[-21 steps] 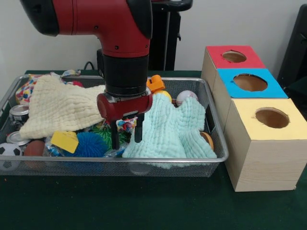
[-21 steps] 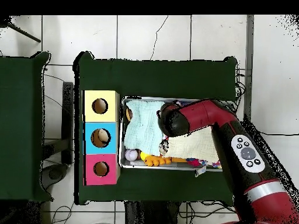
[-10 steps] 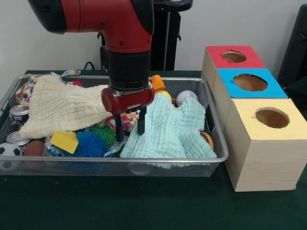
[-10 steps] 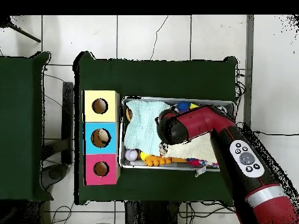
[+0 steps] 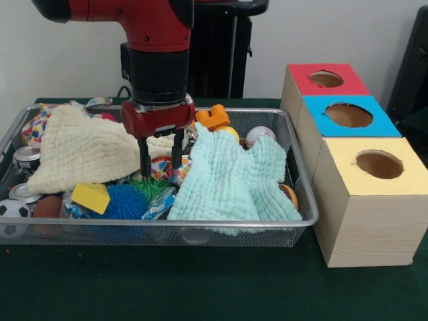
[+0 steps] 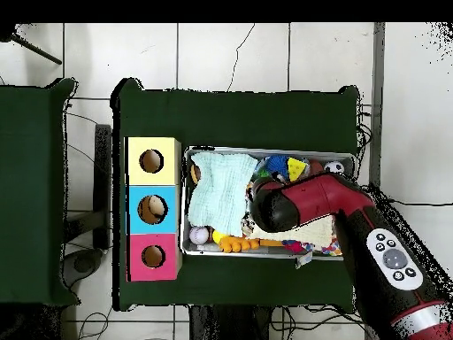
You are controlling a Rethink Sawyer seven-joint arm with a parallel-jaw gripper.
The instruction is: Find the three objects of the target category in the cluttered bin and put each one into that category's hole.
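The gripper [image 5: 159, 155] hung empty with its fingers apart over the wire bin [image 5: 200, 231]. Directly below it lay a multicoloured toy [image 5: 167, 167], the likeliest pick, half buried between the cream cloth [image 5: 83, 150] and the mint cloth [image 5: 231, 177]. Both cloths hid much of the clutter.

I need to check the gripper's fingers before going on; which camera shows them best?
The front view: the gripper hangs open above the colourful clutter between the cream cloth and the mint cloth. In the overhead view the arm hides it.
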